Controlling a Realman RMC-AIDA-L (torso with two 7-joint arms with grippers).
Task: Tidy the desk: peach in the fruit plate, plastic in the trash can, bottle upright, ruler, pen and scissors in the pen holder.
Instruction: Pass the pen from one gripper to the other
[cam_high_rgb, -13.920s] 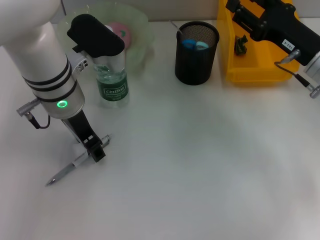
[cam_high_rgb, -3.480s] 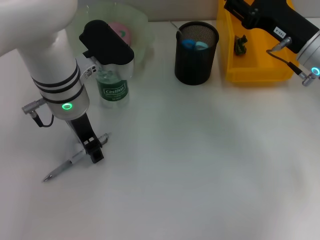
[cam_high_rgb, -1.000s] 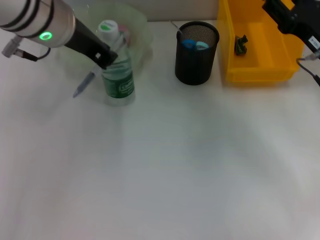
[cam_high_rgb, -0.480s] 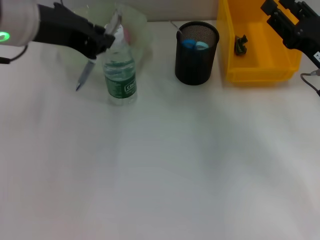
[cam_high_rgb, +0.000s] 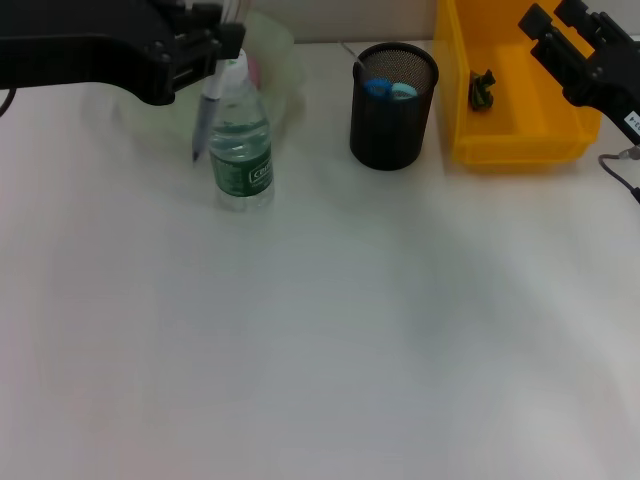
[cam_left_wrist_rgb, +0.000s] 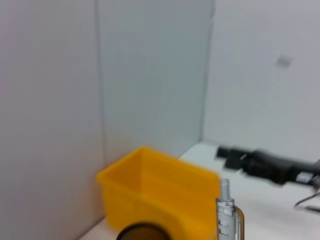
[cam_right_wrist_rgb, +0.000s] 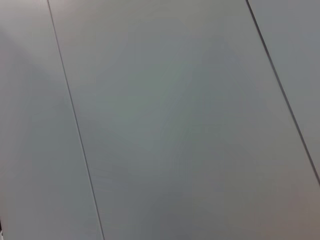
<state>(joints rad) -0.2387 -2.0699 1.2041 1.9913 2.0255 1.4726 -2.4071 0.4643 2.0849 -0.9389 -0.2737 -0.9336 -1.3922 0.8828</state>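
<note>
Yellow trash can (cam_high_rgb: 515, 100) at one o'clock, right gripper (cam_high_rgb: 580, 50) parked over it, partly open. Upright bottle (cam_high_rgb: 238, 135) at eleven o'clock before the fruit plate (cam_high_rgb: 275, 50), black pen holder (cam_high_rgb: 393, 105) at twelve. Left gripper (cam_high_rgb: 205, 45) clamped on the pen (cam_high_rgb: 208, 115), hanging nearly vertical just beside the bottle.

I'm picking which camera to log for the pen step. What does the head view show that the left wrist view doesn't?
Only the head view shows the upright bottle, the fruit plate behind it, the desk and the left gripper holding the pen. The left wrist view shows the wall panels. Both show the pen, the yellow bin, the black pen holder and the right gripper over the bin.
</note>
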